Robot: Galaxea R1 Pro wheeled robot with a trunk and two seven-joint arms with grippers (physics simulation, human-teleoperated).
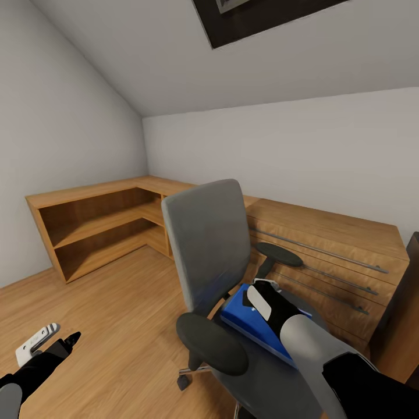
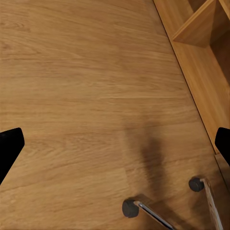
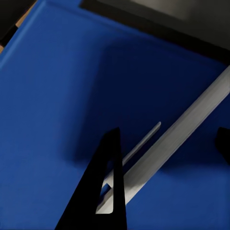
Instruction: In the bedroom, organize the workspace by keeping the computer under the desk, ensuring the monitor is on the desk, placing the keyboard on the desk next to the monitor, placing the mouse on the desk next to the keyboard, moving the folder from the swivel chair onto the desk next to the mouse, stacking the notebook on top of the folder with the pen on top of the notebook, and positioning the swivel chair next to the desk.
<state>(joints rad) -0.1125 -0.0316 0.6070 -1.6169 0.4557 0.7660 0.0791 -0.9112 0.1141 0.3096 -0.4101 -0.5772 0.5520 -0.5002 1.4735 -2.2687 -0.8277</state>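
My right gripper point(image 3: 165, 158) was over the flat bright blue folder point(image 1: 256, 326) on the grey upholstered swivel chair point(image 1: 206, 250), fingers apart, one tip cut off; contact unclear. Left gripper point(image 2: 115, 143) open above the wood floor point(image 2: 86, 96).

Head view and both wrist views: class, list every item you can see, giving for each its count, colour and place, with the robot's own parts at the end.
swivel chair: one, grey with black armrests, on the floor in front of the cabinet
folder: one, bright blue, lying on the chair seat under the right gripper
low cabinet: one, light wood with grey bar handles, along the back wall
open shelf unit: one, light wood, in the corner at left
floor: light wood boards
chair casters: two in the left wrist view, dark, on chrome legs
left gripper: black and white, open above bare floor
right gripper: black and white, down at the folder, a fingertip against its blue surface
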